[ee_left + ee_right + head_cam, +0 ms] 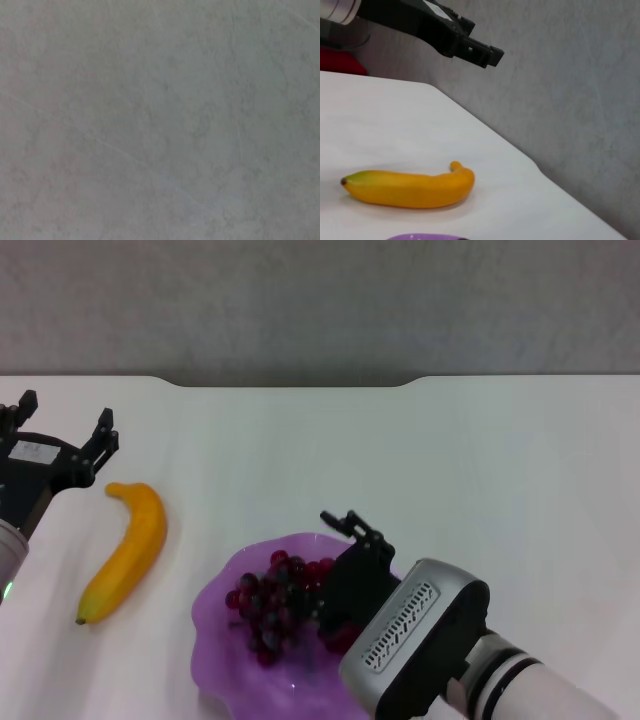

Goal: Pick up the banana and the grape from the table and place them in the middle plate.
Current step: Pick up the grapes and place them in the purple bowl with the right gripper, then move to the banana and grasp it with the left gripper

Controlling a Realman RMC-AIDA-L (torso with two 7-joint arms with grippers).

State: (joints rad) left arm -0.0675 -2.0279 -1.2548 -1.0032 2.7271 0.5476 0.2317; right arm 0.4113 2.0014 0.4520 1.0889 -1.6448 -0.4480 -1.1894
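The left end effector [62, 428] is held spread open and empty near the tabletop's [470, 470] left edge. Just beside it, the glossy yellow-orange banana [128, 548] lies on open white surface. The right end effector [345, 550] reaches over the middle plate [215, 610], where the dark red grape [272, 605] rests; its jaws are opening.

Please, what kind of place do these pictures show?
Probably a robot test bench, not a home kitchen. A plain white table stands before a bare grey wall. On it lie only a curved yellow banana and a translucent purple wavy-rimmed plate holding dark red grapes, with two black pincers beside them.
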